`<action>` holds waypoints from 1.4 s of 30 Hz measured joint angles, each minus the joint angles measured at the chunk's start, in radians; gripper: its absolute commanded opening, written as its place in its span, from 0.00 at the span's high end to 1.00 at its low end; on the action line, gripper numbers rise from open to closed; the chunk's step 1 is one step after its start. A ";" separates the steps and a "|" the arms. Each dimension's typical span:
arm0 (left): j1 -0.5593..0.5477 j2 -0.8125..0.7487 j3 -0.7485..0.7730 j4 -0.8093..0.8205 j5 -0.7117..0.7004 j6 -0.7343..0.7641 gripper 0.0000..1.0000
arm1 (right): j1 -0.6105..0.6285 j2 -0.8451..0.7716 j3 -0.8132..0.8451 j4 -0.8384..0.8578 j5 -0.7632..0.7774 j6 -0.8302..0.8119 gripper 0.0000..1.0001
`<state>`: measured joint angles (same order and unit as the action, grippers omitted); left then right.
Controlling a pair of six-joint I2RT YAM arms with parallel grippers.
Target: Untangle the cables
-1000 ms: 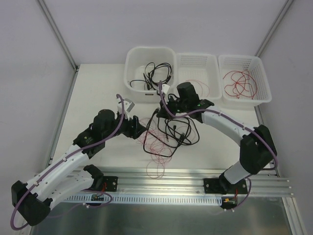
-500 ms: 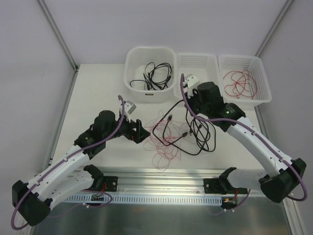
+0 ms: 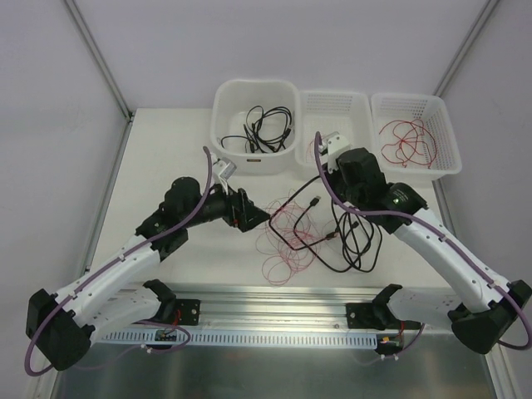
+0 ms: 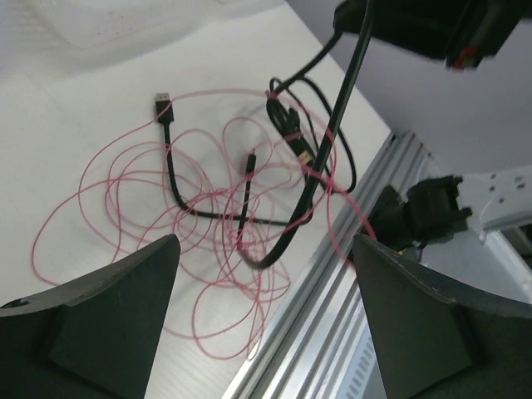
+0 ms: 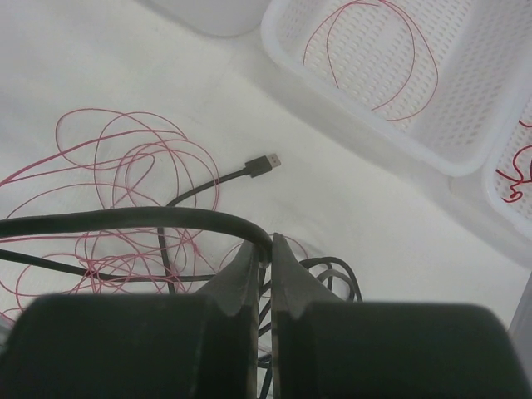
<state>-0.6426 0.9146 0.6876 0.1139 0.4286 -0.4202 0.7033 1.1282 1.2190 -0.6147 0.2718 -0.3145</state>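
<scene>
**A:** Top external view, near edge first: what had changed there?

**B:** The red wires [image 3: 281,245] lay looped by the middle of the near edge. Within the last second the black cable [image 5: 125,219] had been dragged rightward but still lay across them.

**A:** Dragged by what?

**B:** The right gripper [image 3: 339,183], fingers clenched on that cable. It had swung from beside the far tub towards the right edge, and the cable hung from it in slack loops.

**A:** And the left gripper [image 4: 262,249]?

**B:** It had crept closer to the red heap, fingers spread and grasping nothing.

**A:** Untangled, then?

**B:** Not quite, I judged. The left wrist view showed a plug-ended black strand crossing the red loops. Along the far edge, the tub [image 3: 256,82] held black cables, and the middle basket [image 3: 335,94] and right basket [image 3: 405,97] held red wires, so the sorting looked partly done.
</scene>
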 measured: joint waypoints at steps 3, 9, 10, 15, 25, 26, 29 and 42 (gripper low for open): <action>-0.006 0.060 0.074 0.016 -0.043 -0.095 0.14 | 0.019 0.000 -0.006 0.001 0.029 0.000 0.99; -0.032 0.170 0.216 0.029 -0.098 -0.225 0.19 | 0.064 0.014 -0.006 0.008 0.106 -0.005 0.99; -0.033 0.183 0.234 0.026 -0.104 -0.238 0.20 | 0.075 0.019 -0.006 0.009 0.119 -0.007 0.99; -0.047 0.260 0.309 -0.019 -0.157 -0.286 0.24 | 0.117 0.042 -0.006 0.014 0.186 -0.019 0.99; -0.079 0.388 0.329 -0.135 -0.207 -0.309 0.45 | 0.182 0.069 -0.006 0.036 0.310 -0.058 0.99; -0.080 0.393 0.329 -0.141 -0.207 -0.311 0.48 | 0.187 0.071 -0.006 0.041 0.320 -0.062 0.99; -0.092 0.406 0.329 -0.151 -0.211 -0.313 0.50 | 0.206 0.080 -0.006 0.050 0.355 -0.072 0.99; -0.118 0.437 0.310 -0.153 -0.204 -0.332 1.00 | 0.245 0.096 -0.006 0.073 0.494 -0.113 0.99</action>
<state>-0.7609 1.3518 0.9974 -0.0391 0.2241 -0.7525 0.9482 1.2243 1.2133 -0.5419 0.7654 -0.4274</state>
